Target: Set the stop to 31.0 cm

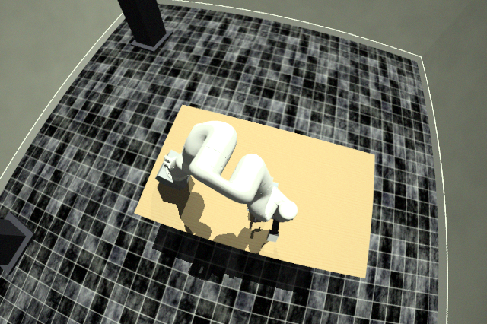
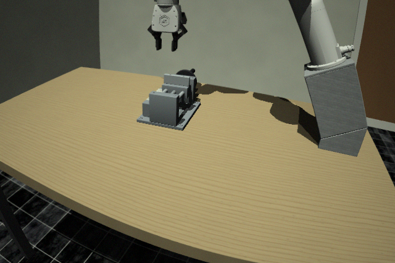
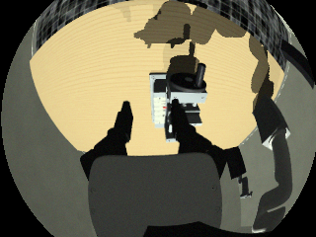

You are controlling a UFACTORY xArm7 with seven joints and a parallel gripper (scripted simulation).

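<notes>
The stop device stands on the table with its grey base plate (image 2: 161, 123) (image 3: 153, 81). Its dark handwheel (image 2: 184, 72) (image 3: 184, 81) is at the end away from the exterior camera, with a crank knob (image 2: 192, 70) (image 3: 200, 74) sticking out. A pale scale strip (image 3: 159, 104) with a small red mark runs along one side; its numbers are too small to read. My gripper (image 2: 165, 46) (image 3: 150, 108) is open and empty, high above the device, fingers pointing down, touching nothing. In the top view my arm hides most of the device.
The arm's grey pedestal (image 2: 337, 104) (image 1: 171, 179) stands near one end of the wooden table (image 2: 223, 173) (image 1: 326, 195). A dark pillar (image 1: 137, 6) stands on the tiled floor beyond the table. The arm's shadow falls across the table beside the device.
</notes>
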